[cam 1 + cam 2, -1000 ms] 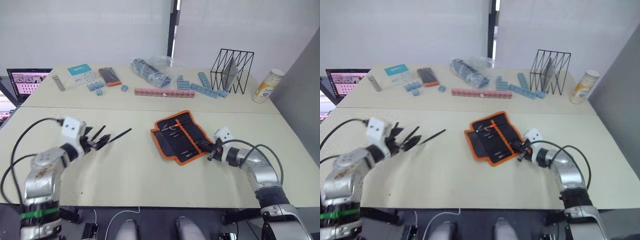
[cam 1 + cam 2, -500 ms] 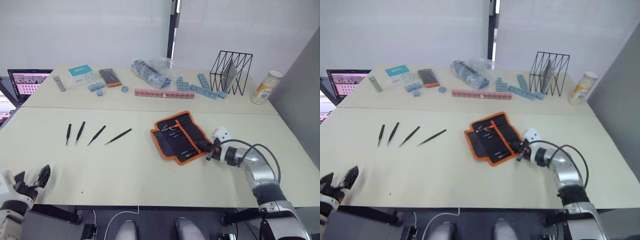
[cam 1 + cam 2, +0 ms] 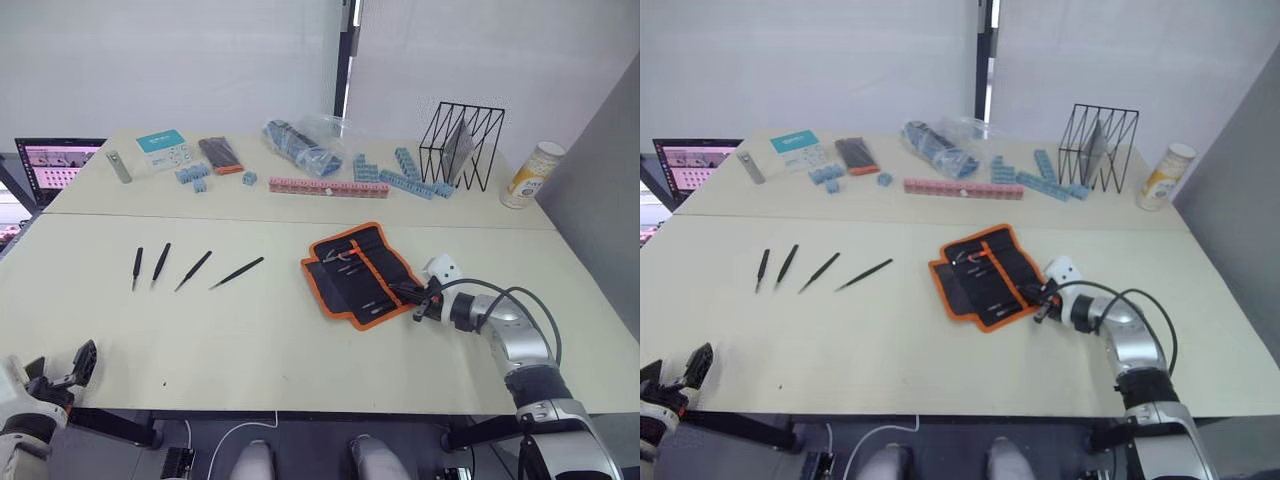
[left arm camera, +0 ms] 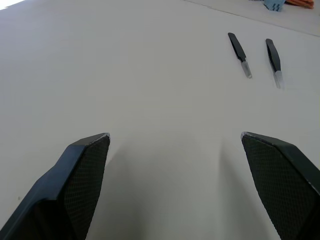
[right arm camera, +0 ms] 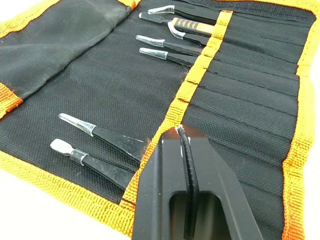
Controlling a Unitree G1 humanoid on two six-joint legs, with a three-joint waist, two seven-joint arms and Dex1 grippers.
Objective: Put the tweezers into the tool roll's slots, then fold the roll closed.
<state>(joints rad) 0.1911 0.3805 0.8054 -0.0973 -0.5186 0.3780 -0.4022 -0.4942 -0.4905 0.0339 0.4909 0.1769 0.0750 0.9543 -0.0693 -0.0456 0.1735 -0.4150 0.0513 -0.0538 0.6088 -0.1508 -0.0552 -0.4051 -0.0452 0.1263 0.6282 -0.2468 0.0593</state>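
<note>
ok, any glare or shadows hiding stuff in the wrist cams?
Left wrist view: soft shadows on the table beside the open left gripper; two loose tweezers unshaded. Right wrist view: glints on the stowed tools' clear tips in the tool roll; nothing hidden.

Near table (image 3: 300, 340), centre-right of the frame: the black fabric tool roll with orange trim (image 3: 360, 272) lies open and flat, several tools seated in its narrow pocket slots (image 5: 250, 100). Left of it, four slim black pointed tweezers (image 3: 190, 268) lie loose in a row on the bare surface, well apart from the roll. The right hand (image 3: 412, 298) rests at the roll's right edge, its tips on the orange band in the right wrist view. The left hand (image 3: 60, 375) sits at the lower left corner of the frame, at the table's near edge, well below the loose tweezers.
</note>
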